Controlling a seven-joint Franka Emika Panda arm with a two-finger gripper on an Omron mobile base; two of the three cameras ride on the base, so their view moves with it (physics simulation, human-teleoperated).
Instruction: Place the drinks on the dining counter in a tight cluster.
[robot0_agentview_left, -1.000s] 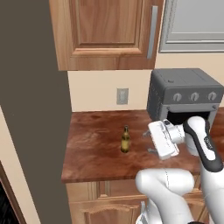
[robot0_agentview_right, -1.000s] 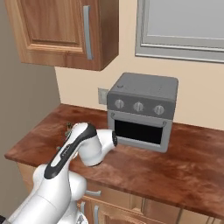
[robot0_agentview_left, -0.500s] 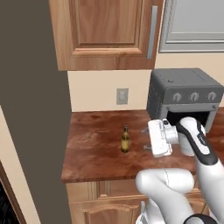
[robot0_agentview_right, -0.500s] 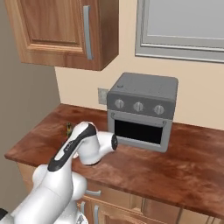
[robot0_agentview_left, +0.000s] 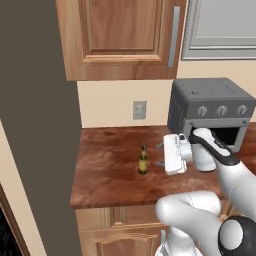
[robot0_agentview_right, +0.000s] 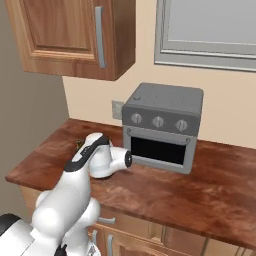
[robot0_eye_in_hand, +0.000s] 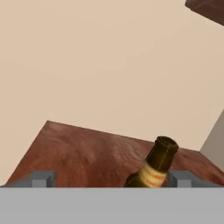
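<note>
A slim amber-brown glass bottle (robot0_agentview_left: 143, 160), one of the drinks, stands upright on a reddish-brown wood counter (robot0_agentview_left: 110, 175) beside a grey toaster oven. My gripper (robot0_agentview_left: 160, 155) hovers just to its right, pointing sideways at it, jaws open and apart from the glass. In the hand view the bottle (robot0_eye_in_hand: 155, 168) shows its dark cap and neck label between my two fingertips, nearer the right one, with the gripper (robot0_eye_in_hand: 113, 179) holding nothing. The dining counter is out of view.
The grey toaster oven (robot0_agentview_left: 212, 112) stands at the back right of this counter, close behind my wrist. A wall outlet (robot0_agentview_left: 139, 109) sits behind the bottle. Wooden upper cabinets (robot0_agentview_left: 125, 37) hang overhead. A dark tall panel (robot0_agentview_left: 40, 125) bounds the counter's left end.
My hand has slid a little to the left, closing the gap to the amber bottle. The jaws have stayed open and the bottle has not moved.
</note>
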